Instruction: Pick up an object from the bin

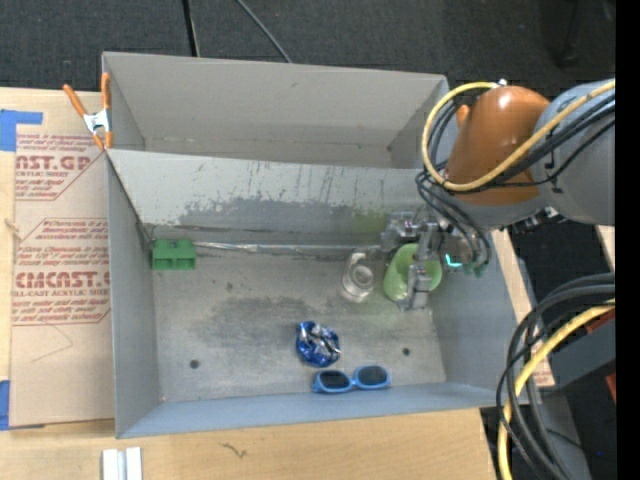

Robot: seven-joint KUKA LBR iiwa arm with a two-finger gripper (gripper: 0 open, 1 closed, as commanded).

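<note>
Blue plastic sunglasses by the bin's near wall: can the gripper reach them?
Probably yes. The blue plastic sunglasses lie uncovered beside a crumpled blue thing, and the gripper hangs nearby, though the bin wall is close.

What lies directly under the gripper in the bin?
A pale green rounded thing lies under the gripper, beside a clear cup. The gripper covers part of it, so its full shape cannot be seen.

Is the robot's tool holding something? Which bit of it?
Cannot tell for sure. The tool sits right against a light green round thing on the right side of the bin, beside a clear cup; the grip itself is hidden.
</note>
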